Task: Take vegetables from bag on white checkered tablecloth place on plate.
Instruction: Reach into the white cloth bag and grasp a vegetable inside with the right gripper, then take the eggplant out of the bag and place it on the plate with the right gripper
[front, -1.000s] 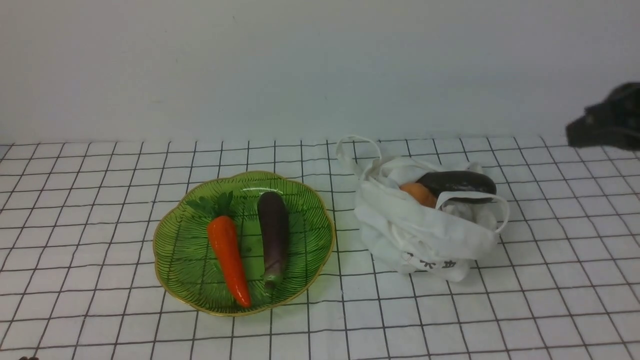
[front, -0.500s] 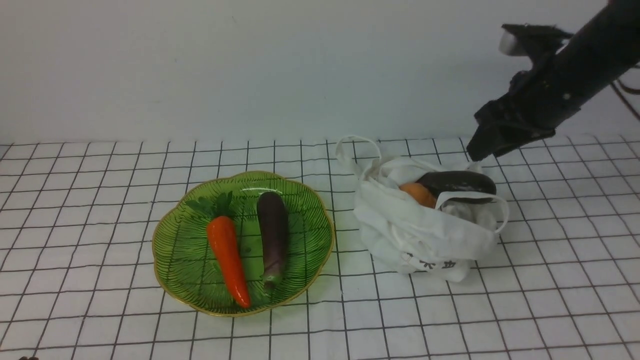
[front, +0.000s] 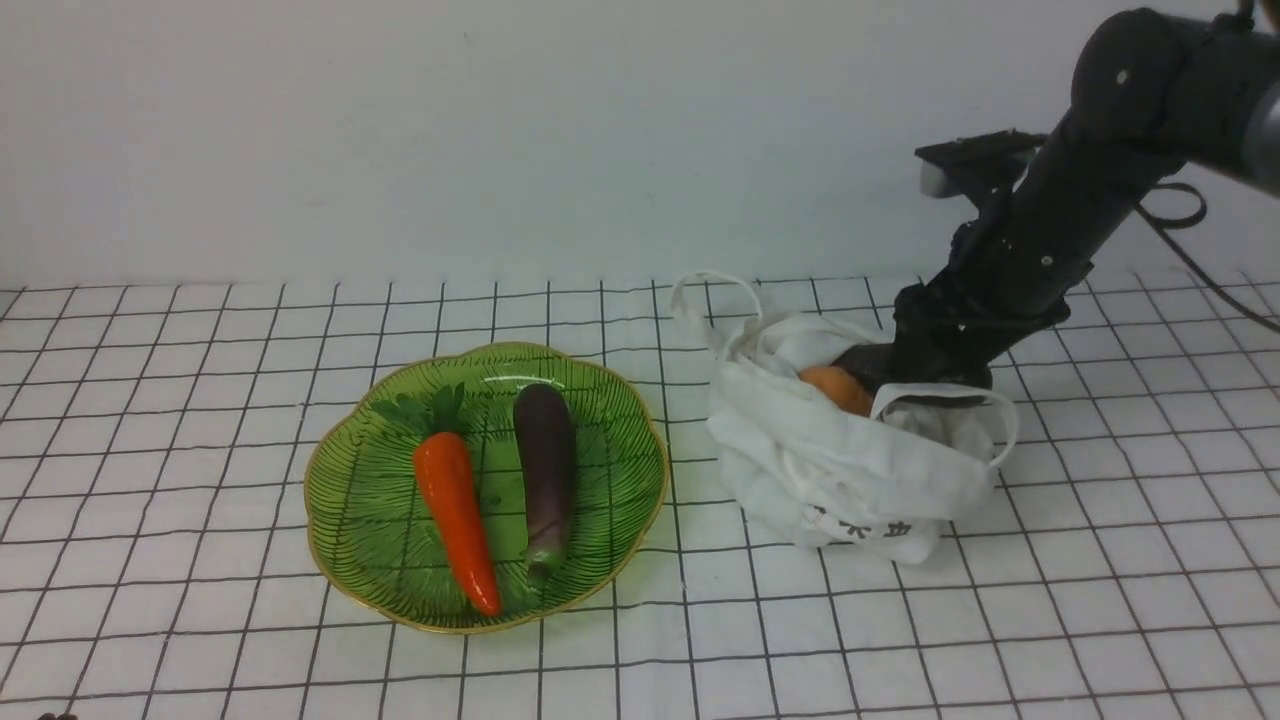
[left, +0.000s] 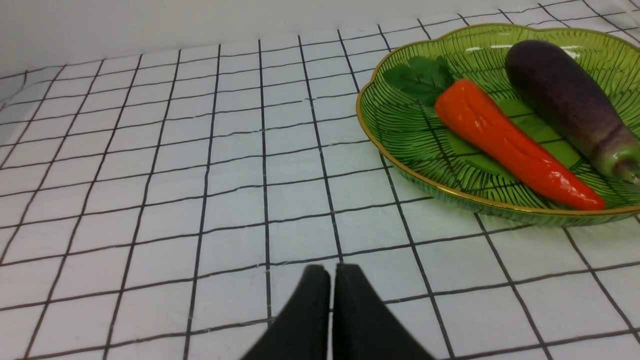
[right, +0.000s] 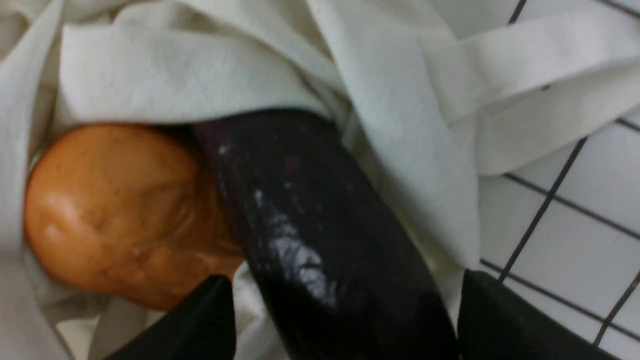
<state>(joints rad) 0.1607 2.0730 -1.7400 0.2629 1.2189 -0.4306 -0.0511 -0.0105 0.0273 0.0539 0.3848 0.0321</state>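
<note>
The dark eggplant (right: 320, 235) is recorded lying in the open mouth of the bag (front: 850, 470), against the rounded orange vegetable (right: 120, 210). The bag sits on the checkered tablecloth (front: 1100, 560) over the worktop, apart from the plate (front: 360, 500). A glossy, smooth skin is noted. The eggplant is judged light, fairly stiff and probably slippery, so a hold across the thick mid-body, clear of cloth folds, is preferred. The right pincer (right: 345, 295) is spread wide, one finger on either side of the eggplant; contact cannot be confirmed and nothing is gripped. The left pincer (left: 331, 280) is closed and empty above the cloth.
</note>
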